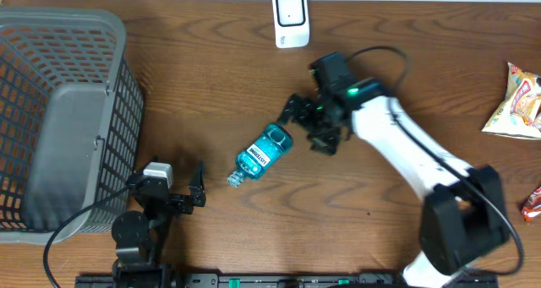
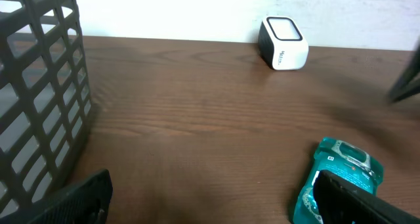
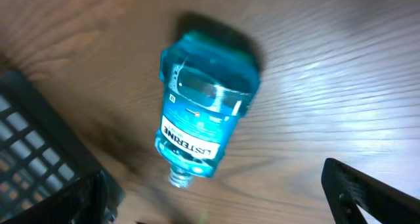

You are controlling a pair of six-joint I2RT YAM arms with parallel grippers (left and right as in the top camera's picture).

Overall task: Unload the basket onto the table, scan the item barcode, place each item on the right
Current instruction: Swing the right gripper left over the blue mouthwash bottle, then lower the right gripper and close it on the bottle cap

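Note:
A blue Listerine bottle [image 1: 262, 153] lies on its side on the wooden table, its neck towards the front left. The white barcode scanner [image 1: 290, 18] stands at the back edge. My right gripper [image 1: 307, 127] hovers open just right of the bottle's base; in its wrist view the bottle [image 3: 203, 129] lies ahead of the gripper [image 3: 220, 204], not between the fingers. My left gripper [image 1: 173, 187] rests open at the front left, empty. Its wrist view shows the bottle [image 2: 338, 178] behind its right finger [image 2: 361, 201] and the scanner [image 2: 283, 43] far ahead.
A large grey mesh basket [image 1: 59, 111] fills the left side and shows in both wrist views as a mesh wall [image 2: 39, 99] [image 3: 26, 138]. A snack bag [image 1: 517, 102] and a red packet [image 1: 532, 205] lie at the far right edge.

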